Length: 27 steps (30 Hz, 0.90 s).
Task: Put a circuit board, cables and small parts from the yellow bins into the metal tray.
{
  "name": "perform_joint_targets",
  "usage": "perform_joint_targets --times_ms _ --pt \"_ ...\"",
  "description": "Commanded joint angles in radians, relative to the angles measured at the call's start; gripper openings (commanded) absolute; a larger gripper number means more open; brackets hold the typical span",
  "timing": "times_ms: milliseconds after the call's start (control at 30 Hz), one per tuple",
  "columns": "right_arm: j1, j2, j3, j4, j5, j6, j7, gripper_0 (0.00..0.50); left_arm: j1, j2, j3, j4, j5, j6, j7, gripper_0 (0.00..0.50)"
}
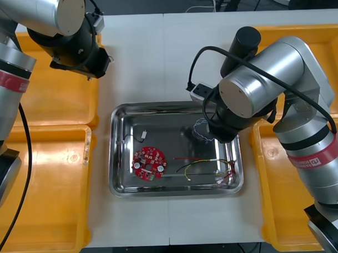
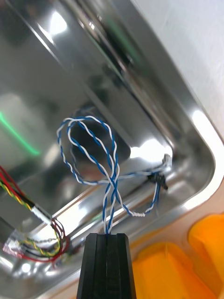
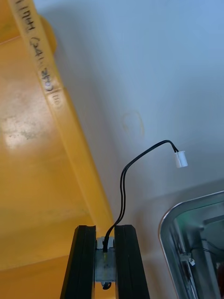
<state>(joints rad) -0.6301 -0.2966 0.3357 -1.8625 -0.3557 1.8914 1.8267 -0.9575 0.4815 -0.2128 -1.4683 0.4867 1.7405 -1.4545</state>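
From above, each wrist covers its own jaws. Right gripper: jaws clenched on twisted blue and white cable, loop over shiny metal tray by its far right corner, wall close; floor contact unclear. Left gripper: jaws grasping small metal part, mostly hidden, thin black cable attached, over bare desk between yellow bin and tray corner. Round red circuit board in tray, open room around
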Motion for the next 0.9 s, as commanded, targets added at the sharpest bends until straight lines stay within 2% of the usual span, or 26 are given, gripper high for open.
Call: perform_joint_targets --times_ms 33,433,900 --pt "-0.082 0.031 0.014 0.022 0.003 -0.015 0.014 0.000 0.002 -0.038 -0.048 -0.073 0.007 0.021 0.152 0.000" --pt "-0.122 0.065 0.014 0.118 0.014 -0.045 0.017 0.000 0.002 -0.060 -0.117 -0.139 0.035 0.042 0.214 0.000" --pt "-0.111 0.065 0.046 0.183 0.055 -0.100 0.028 0.000 0.003 -0.058 -0.117 -0.148 0.072 0.042 0.229 0.000"
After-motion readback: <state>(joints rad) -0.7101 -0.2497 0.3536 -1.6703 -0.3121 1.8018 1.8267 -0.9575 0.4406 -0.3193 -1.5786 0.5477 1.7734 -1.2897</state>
